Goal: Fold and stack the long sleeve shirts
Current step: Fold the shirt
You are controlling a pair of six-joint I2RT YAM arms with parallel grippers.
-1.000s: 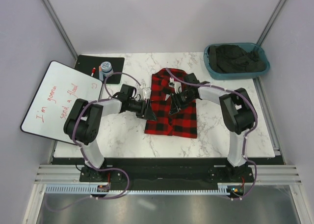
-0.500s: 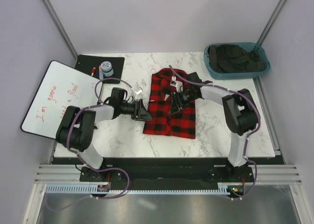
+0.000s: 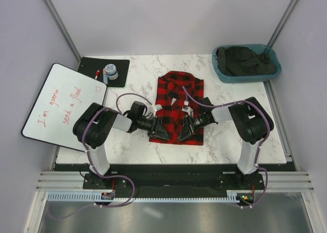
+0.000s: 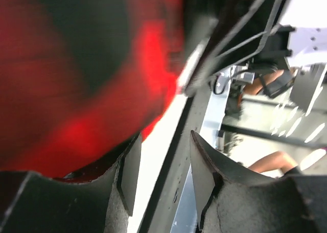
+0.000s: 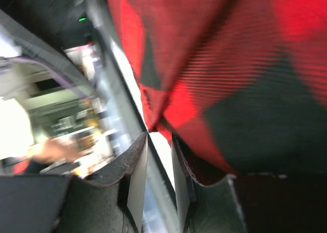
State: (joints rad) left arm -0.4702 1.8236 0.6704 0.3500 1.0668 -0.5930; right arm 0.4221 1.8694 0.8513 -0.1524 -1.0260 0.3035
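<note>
**Checked shirt flat at mid-worktop, both arms at its near hem**

The white, grey-veined marble worktop (image 3: 230, 136) carries everything. At its left edge a rounded whiteboard (image 3: 61, 105) with red handwriting lies tilted and overhangs the side.

The red-and-black checked flannel shirt (image 3: 179, 92) lies in the middle as a tall, roughly rectangular fold. Its collar end is toward the far side and its near hem is close to the front edge. The weave looks soft and brushed in the wrist views.

At the far right corner sits a teal plastic bin (image 3: 220, 75) with rounded corners, holding crumpled dark clothing (image 3: 248, 59). At the far left is a flat black mat (image 3: 92, 64) bearing a small round jar (image 3: 110, 70) and a marker (image 3: 97, 74).

The left gripper (image 3: 162, 131) reaches low to the hem's left corner. Its jaws stand apart, with pale worktop showing between the dark, grainy fingers (image 4: 130, 166) and cloth draped at one finger.

The right gripper (image 3: 185, 132) meets the hem just beside it. Its fingers (image 5: 137, 161) leave only a slim gap with a fabric corner at the tips, and I cannot tell whether they pinch it.
</note>
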